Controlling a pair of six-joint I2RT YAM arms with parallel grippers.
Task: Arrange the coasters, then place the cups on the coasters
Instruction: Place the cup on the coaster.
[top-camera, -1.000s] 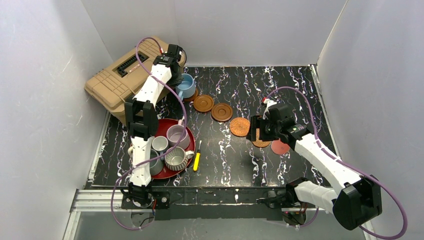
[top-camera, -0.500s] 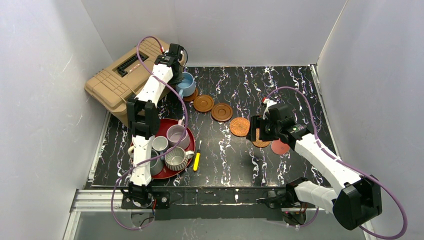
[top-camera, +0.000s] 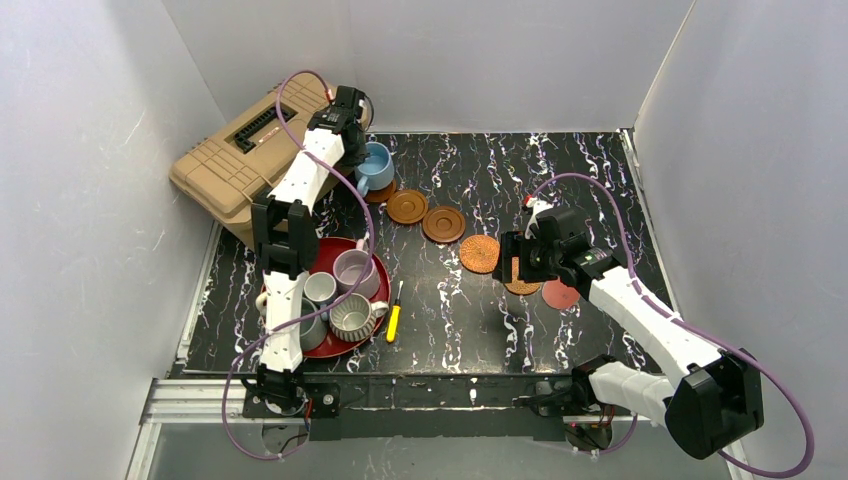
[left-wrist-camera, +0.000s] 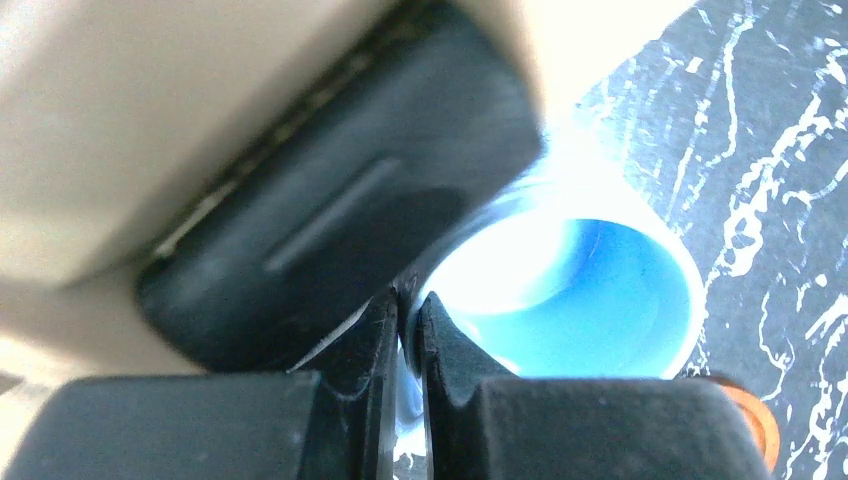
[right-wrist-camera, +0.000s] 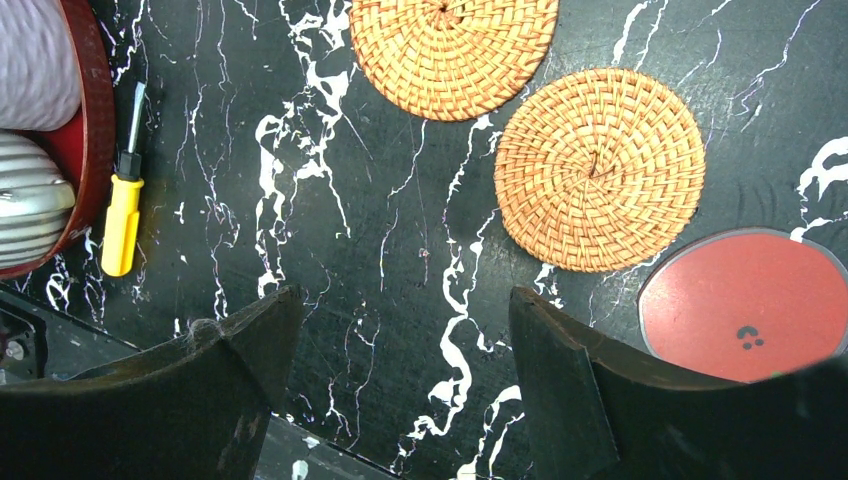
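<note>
My left gripper (top-camera: 357, 152) (left-wrist-camera: 408, 325) is shut on the near rim of the light blue cup (top-camera: 376, 168) (left-wrist-camera: 590, 290) at the back left, beside the tan toolbox. One dark brown coaster (top-camera: 384, 193) (left-wrist-camera: 757, 420) lies partly under that cup; two more (top-camera: 407, 207) (top-camera: 443, 224) follow in a row. Two woven coasters (right-wrist-camera: 455, 40) (right-wrist-camera: 600, 170) and the red coaster (top-camera: 560, 294) (right-wrist-camera: 745, 305) continue the line to the right. My right gripper (top-camera: 512, 268) (right-wrist-camera: 400, 300) hangs open over bare table beside them. The mauve (top-camera: 354, 270), small pale grey (top-camera: 320, 288) and ribbed (top-camera: 352, 316) cups stand on the red tray (top-camera: 335, 350).
A tan toolbox (top-camera: 235, 150) (left-wrist-camera: 150, 100) sits at the back left, close against the blue cup. A yellow screwdriver (top-camera: 394, 322) (right-wrist-camera: 122, 225) lies just right of the tray. White walls close in on three sides. My left arm hides part of the tray.
The left gripper and the blue cup have shifted slightly toward the back. The right arm has not moved.
</note>
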